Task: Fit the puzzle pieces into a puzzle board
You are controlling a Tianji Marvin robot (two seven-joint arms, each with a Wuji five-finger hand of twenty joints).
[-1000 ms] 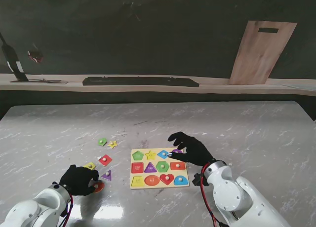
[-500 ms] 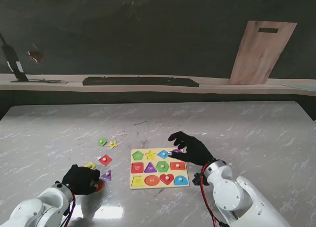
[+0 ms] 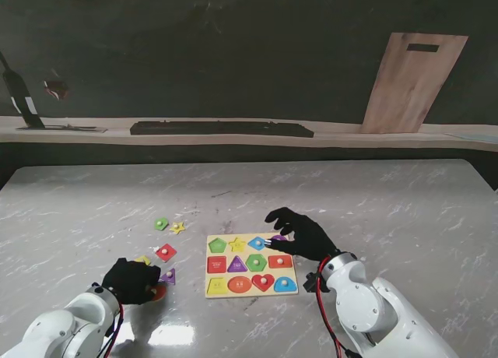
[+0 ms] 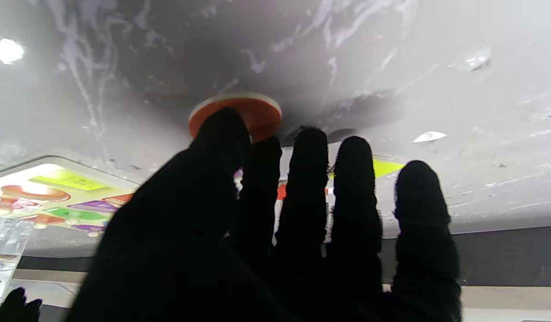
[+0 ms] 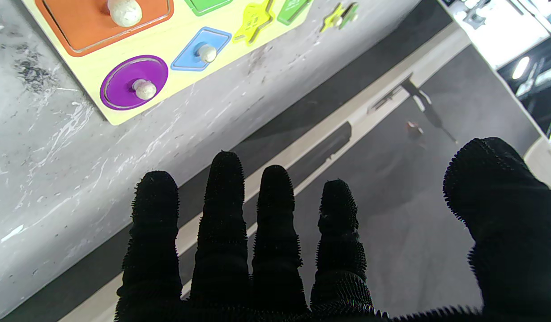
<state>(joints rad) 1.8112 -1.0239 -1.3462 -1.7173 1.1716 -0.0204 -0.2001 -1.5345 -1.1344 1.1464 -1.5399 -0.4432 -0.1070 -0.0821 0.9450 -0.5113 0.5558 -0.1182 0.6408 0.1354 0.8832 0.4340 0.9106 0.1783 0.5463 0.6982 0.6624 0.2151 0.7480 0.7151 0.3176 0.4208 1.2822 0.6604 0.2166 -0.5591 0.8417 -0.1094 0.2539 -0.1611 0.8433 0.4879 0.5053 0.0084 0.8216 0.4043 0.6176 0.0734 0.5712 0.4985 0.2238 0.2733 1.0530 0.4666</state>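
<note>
From the stand, the puzzle board (image 3: 250, 264) lies on the marble table (image 3: 389, 202), in front of me, with bare marble all round it. My right hand (image 3: 299, 235) hovers over its far right corner, fingers spread, holding nothing. My left hand (image 3: 132, 279) covers the orange round piece (image 3: 158, 293), left of the board; red (image 3: 165, 252), purple (image 3: 168, 276), yellow (image 3: 142, 260), green (image 3: 161, 223) and star (image 3: 178, 228) pieces lie loose nearby.

Left wrist: my fingers (image 4: 353, 179) reach over the orange disc (image 4: 239, 112); whether they grip it, I cannot tell.

Right wrist: fingers (image 5: 224, 210) apart, clear of the board's edge (image 5: 123, 118), near the seated purple circle (image 5: 133, 82).
</note>
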